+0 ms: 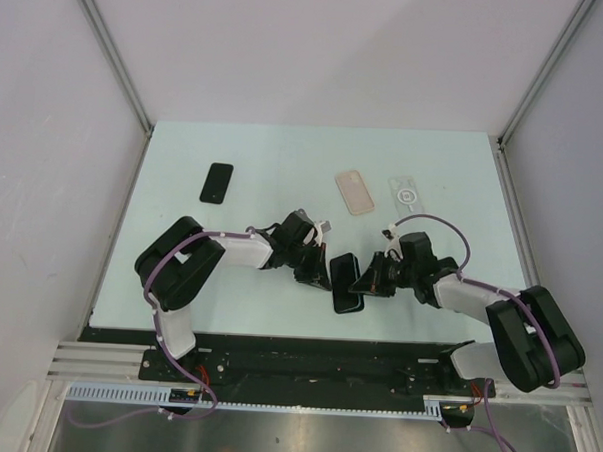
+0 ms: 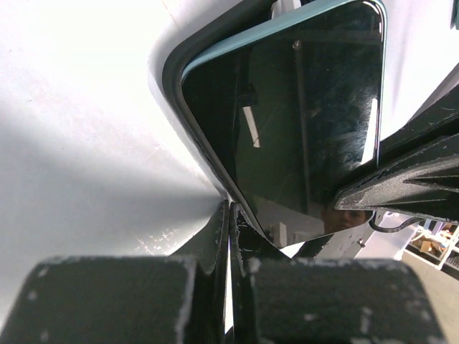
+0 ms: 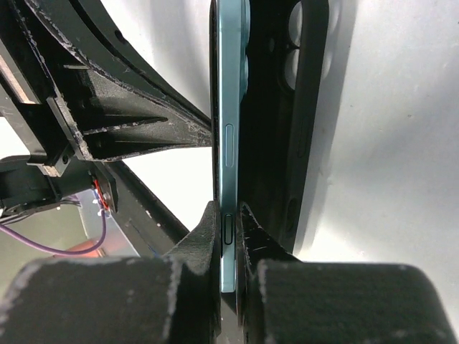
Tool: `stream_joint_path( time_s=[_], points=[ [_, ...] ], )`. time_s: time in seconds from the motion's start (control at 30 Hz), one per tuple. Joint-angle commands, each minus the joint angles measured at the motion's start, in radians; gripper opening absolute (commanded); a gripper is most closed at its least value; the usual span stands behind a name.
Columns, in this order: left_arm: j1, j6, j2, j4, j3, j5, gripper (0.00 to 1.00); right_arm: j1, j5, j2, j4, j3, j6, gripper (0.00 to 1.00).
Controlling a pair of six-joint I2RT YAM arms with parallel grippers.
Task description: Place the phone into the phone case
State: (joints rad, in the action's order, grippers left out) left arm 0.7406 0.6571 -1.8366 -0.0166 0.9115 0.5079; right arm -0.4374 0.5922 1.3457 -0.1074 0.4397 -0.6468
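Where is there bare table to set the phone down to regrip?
Bare table: the far strip behind the black phone, beige case and clear case; the gap between black phone and beige case; the right edge beside the clear case. Crowded at centre, where left gripper and right gripper meet on the teal phone and black case.

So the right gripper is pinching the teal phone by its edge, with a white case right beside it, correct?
Not quite. The case beside the phone is black, not white, as the right wrist view shows. The rest holds: the right gripper is pinching the teal phone by its edge.
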Motion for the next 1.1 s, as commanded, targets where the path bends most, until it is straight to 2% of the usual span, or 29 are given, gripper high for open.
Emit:
stream_joint_path(
  time_s=[0.0,0.13,0.23,0.33,0.4,0.5,0.53,0.6,0.63,0.73,0.83,1.07],
  points=[
    [0.029,0.007,-0.030,0.012,-0.022,-0.009,0.00,-0.018,-0.015,0.058,-0.116,-0.048,-0.036,0.00],
    [0.029,0.009,-0.026,0.012,-0.025,-0.017,0.00,-0.018,-0.028,0.066,-0.118,-0.059,-0.043,0.00],
    [0.029,0.007,-0.013,0.014,-0.026,-0.029,0.00,-0.012,-0.046,0.050,-0.100,-0.056,-0.051,0.05],
    [0.029,0.004,0.007,0.003,-0.031,-0.037,0.00,-0.004,-0.071,0.018,-0.063,-0.047,-0.059,0.14],
    [0.029,0.003,0.029,-0.005,-0.036,-0.039,0.00,0.002,-0.087,-0.015,-0.026,-0.039,-0.060,0.23],
    [0.029,-0.001,0.068,-0.031,-0.037,-0.066,0.16,0.005,-0.121,-0.059,0.047,-0.021,-0.057,0.31],
    [0.029,-0.002,0.079,-0.040,-0.037,-0.074,0.25,0.006,-0.135,-0.089,0.072,-0.015,-0.056,0.32],
    [0.029,-0.001,0.109,-0.051,-0.037,-0.089,0.34,0.014,-0.172,-0.120,0.152,0.004,-0.051,0.39],
    [0.029,0.001,0.118,-0.055,-0.036,-0.095,0.46,0.014,-0.181,-0.146,0.167,0.008,-0.051,0.40],
    [0.029,0.001,0.140,-0.074,-0.023,-0.115,0.55,0.019,-0.215,-0.189,0.241,0.033,-0.044,0.47],
    [0.029,-0.001,0.134,-0.089,-0.003,-0.129,0.61,0.028,-0.241,-0.226,0.281,0.051,-0.024,0.52],
    [0.028,-0.007,0.063,-0.105,0.053,-0.137,0.63,0.040,-0.218,-0.180,0.232,0.059,0.047,0.59]
  ],
)
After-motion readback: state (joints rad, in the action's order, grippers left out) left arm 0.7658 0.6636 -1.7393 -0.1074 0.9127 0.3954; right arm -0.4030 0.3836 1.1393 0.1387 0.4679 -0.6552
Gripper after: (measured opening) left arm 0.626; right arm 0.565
